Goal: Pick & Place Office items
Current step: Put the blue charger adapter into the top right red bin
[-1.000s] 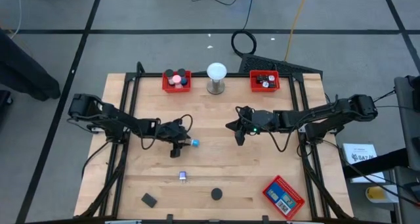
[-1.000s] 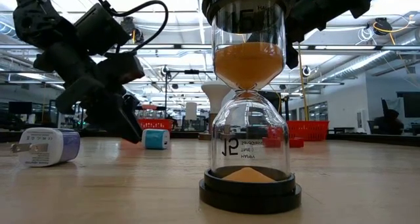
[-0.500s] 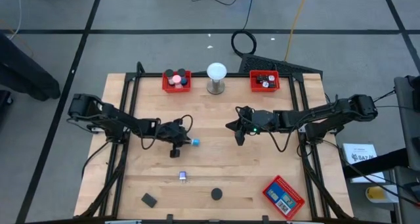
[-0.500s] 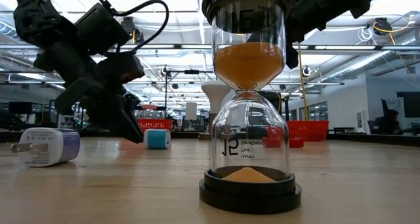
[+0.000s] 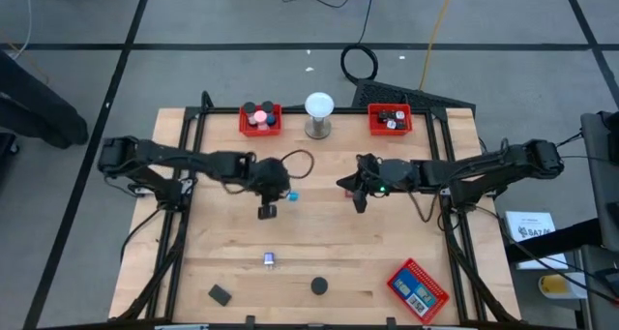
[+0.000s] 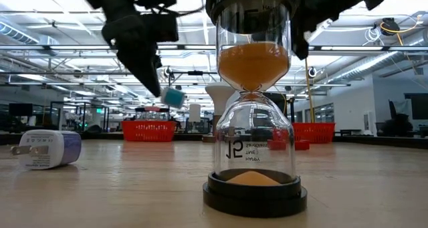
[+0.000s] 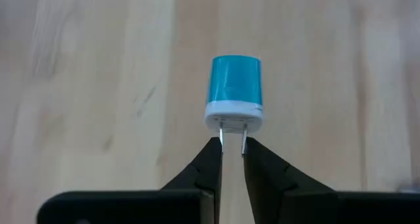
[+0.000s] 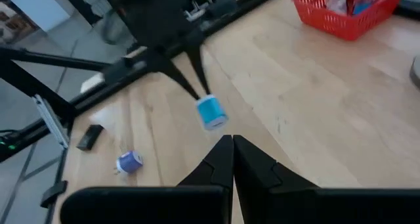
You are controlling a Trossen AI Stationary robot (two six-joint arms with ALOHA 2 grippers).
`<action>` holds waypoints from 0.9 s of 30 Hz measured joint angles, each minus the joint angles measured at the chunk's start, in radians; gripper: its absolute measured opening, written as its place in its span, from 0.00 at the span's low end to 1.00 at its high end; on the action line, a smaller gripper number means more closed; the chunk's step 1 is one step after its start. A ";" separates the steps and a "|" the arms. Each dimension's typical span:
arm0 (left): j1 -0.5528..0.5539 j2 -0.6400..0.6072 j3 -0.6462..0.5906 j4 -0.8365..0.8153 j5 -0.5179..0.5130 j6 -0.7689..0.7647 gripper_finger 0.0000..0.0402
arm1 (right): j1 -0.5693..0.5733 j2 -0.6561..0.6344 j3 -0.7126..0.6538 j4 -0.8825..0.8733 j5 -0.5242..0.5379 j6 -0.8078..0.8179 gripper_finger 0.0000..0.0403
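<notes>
Nearest us on the worktop (image 5: 387, 248) lie 3 loose items: a black block (image 5: 220, 294), an hourglass and a purple-and-white plug (image 5: 270, 260), beside a tipped red tray (image 5: 418, 287). Mid-worktop, our left gripper (image 7: 231, 155) has its fingers pinching the blue plug (image 7: 235, 92) by its prongs, lifted clear; our right gripper (image 8: 231, 152) waits with fingers pressed together. At the far edge, 2 red trays (image 5: 260, 119) already hold several sorted items.

Table (image 5: 329, 253): pale wood planks, smooth, faint sheen.
Charger (image 7: 235, 92): blue and white plastic, satin; metal prongs (thin, bright).
Left gripper (image 7: 231, 159) fingers (image 7: 205, 165): matt black plastic.
Hourglass (image 6: 253, 101): clear glossy glass, black plastic caps.
Trays (image 5: 390, 119): red mesh.
Globe (image 5: 319, 105): white, on metal base.
</notes>
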 joint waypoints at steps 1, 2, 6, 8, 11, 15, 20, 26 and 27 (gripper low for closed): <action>0.014 0.020 0.046 -0.073 0.000 -0.011 0.11 | 0.000 -0.017 0.000 -0.011 0.001 -0.002 0.00; 0.028 0.048 0.095 -0.141 0.000 -0.022 0.11 | 0.000 -0.037 0.001 -0.034 0.003 -0.003 0.00; 0.074 0.201 0.312 -0.388 0.000 -0.033 0.11 | 0.000 -0.110 0.000 -0.154 0.007 -0.007 0.00; 0.088 0.300 0.419 -0.519 -0.006 -0.011 0.11 | 0.000 -0.146 0.000 -0.222 0.019 -0.007 0.00; 0.098 0.452 0.583 -0.692 -0.041 0.028 0.11 | 0.000 -0.190 0.000 -0.290 0.033 -0.015 0.00; 0.099 0.620 0.761 -0.894 -0.077 0.039 0.12 | 0.000 -0.226 0.000 -0.318 0.034 -0.052 0.00; 0.096 0.725 0.874 -0.975 -0.066 0.039 0.12 | 0.000 -0.247 0.000 -0.322 0.032 -0.088 0.00; 0.090 0.751 0.895 -0.974 -0.051 0.015 0.12 | 0.000 -0.255 0.001 -0.328 0.031 -0.102 0.00; 0.091 0.750 0.895 -0.968 -0.051 0.014 0.12 | 0.000 -0.256 0.000 -0.331 0.031 -0.106 0.00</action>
